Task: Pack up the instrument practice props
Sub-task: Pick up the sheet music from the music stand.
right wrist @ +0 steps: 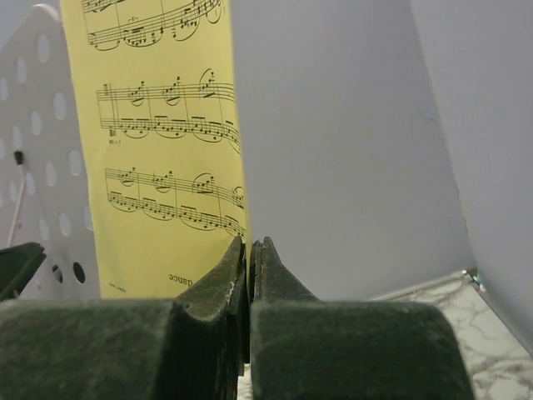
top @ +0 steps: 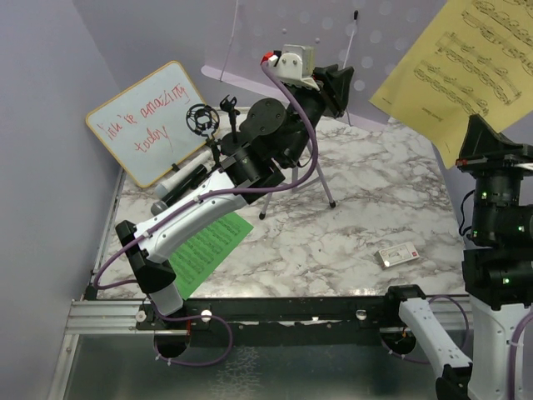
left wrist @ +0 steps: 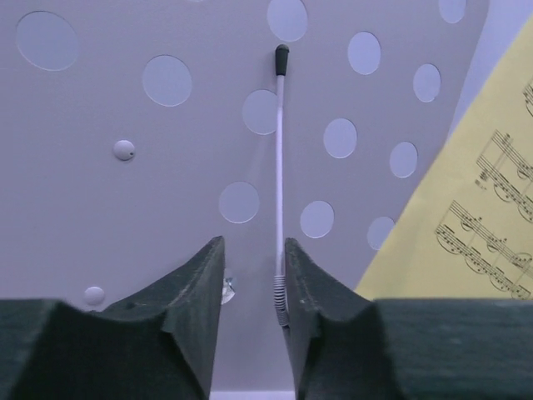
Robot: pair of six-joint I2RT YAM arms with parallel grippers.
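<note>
We see the left gripper, jaws parted, facing the rack, its upright wire dead ahead; the right gripper apparently pinches the yellow sheet.

table: glossy marble-look | yellow music sheet: matt paper | lilac music rack: smooth matt | whiteboard: wood frame

You're looking at red handwriting on the whiteboard by the table's far left corner, reading "you're amazing today". The yellow sheet is showing printed music staves and one upside-down word near its bottom edge, apparently "dance". Print on the green sheet and white device is staying unreadable.
</note>
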